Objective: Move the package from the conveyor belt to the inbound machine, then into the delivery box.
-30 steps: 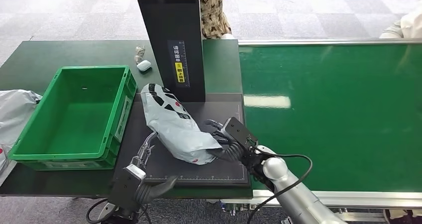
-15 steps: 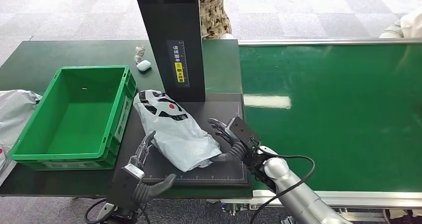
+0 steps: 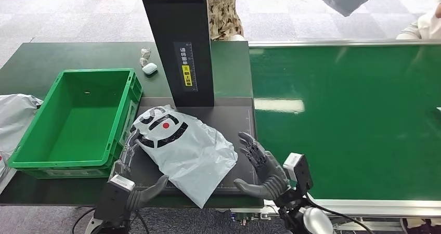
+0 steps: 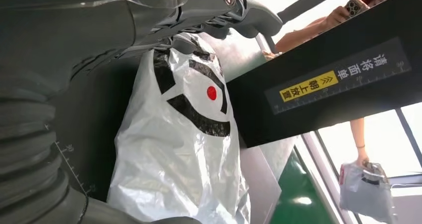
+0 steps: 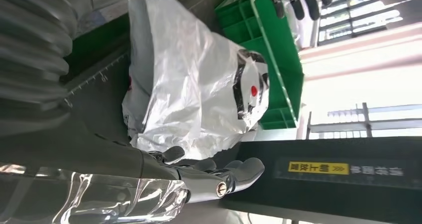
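Two robot hands are off the package [image 3: 182, 148]: my right robot hand [image 3: 265, 166] has let go, fingers spread; the left robot hand [image 3: 130, 166] waits open beside it. Package now flat on the inbound machine [image 3: 236, 114], ready for the delivery box [image 3: 78, 117].

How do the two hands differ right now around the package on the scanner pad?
The left hand sits at the package's crate-side edge, fingers touching the plastic; the right hand is on the conveyor side, apart from the package. The left hand's thumb is beside the package's left edge; the right hand's fingers are spread, holding nothing. Both rise from the pad's near edge.
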Motion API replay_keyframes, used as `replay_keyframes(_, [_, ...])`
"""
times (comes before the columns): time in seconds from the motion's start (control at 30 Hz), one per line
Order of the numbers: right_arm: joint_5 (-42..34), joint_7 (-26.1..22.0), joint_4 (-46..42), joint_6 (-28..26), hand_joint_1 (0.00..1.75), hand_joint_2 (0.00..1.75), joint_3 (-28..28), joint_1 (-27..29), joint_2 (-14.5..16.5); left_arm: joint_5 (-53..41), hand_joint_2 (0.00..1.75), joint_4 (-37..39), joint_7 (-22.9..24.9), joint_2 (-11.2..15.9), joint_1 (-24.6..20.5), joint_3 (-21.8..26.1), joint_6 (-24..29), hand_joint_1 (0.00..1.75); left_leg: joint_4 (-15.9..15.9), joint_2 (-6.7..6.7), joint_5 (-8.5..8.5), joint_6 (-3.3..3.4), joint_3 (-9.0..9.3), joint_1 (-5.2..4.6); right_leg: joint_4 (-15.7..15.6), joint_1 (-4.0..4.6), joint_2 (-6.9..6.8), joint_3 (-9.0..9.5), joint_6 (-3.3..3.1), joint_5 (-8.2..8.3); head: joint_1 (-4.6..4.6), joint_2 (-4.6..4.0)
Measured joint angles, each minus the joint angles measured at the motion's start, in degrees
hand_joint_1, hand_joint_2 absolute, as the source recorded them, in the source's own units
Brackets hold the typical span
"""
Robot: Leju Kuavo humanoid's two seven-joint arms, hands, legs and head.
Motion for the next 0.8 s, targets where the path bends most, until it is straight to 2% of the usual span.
replay_keyframes(0.17, [0.87,0.07,-5.03,2.88,0.0,1.75,-4.86,4.2,1.9,-4.99,1.75,-0.75,1.14,0.68,-0.32,-0.31,-2.11,0.0,0.0,0.01,0.0,0.0,0.02,0.0,0.0,0.0,0.02,0.0,0.0,0.0,0.01,0.0])
replay_keyframes(0.3, [1.16,0.21,-6.55,4.44,0.0,1.75,-7.15,4.78,3.34,-10.37,1.75,-0.44,3.77,1.02,-2.3,-1.78,-5.43,0.0,0.01,0.02,0.01,0.0,0.03,-0.01,0.0,-0.01,0.02,0.02,0.01,0.03,0.01,0.0])
replay_keyframes(0.43, [1.19,0.31,-6.78,4.76,0.0,1.75,-7.54,4.79,3.69,-11.8,1.75,-0.22,4.47,1.09,-2.93,-2.28,-6.29,0.0,0.02,0.02,0.01,0.01,0.04,-0.02,0.0,-0.01,0.02,0.02,0.0,0.04,0.01,0.0])
replay_keyframes(0.5, [0.96,0.5,-6.89,5.82,0.0,1.75,-8.25,4.48,4.56,-17.08,1.75,3.75,6.48,1.51,-7.22,-5.22,-10.02,0.0,0.03,0.0,0.06,0.04,0.05,-0.02,0.0,-0.02,-0.02,0.03,0.0,0.06,0.01,0.0])
replay_keyframes(0.57, [0.58,0.66,-6.85,7.1,0.0,1.75,-8.99,3.87,5.55,-22.43,1.75,10.48,8.55,2.04,-13.92,-9.47,-14.62,0.0,0.03,-0.01,0.14,0.07,0.05,-0.03,0.0,-0.02,-0.06,0.04,-0.04,0.11,0.01,0.0])
replay_keyframes(0.8, [-0.18,0.62,-6.37,8.27,0.0,1.75,-9.31,2.74,6.06,-24.18,1.75,32.5,8.41,1.58,-31.48,-18.79,-19.82,0.0,0.04,0.02,0.25,0.01,0.06,-0.03,0.0,-0.02,-0.01,0.03,-0.03,0.29,0.01,0.0])
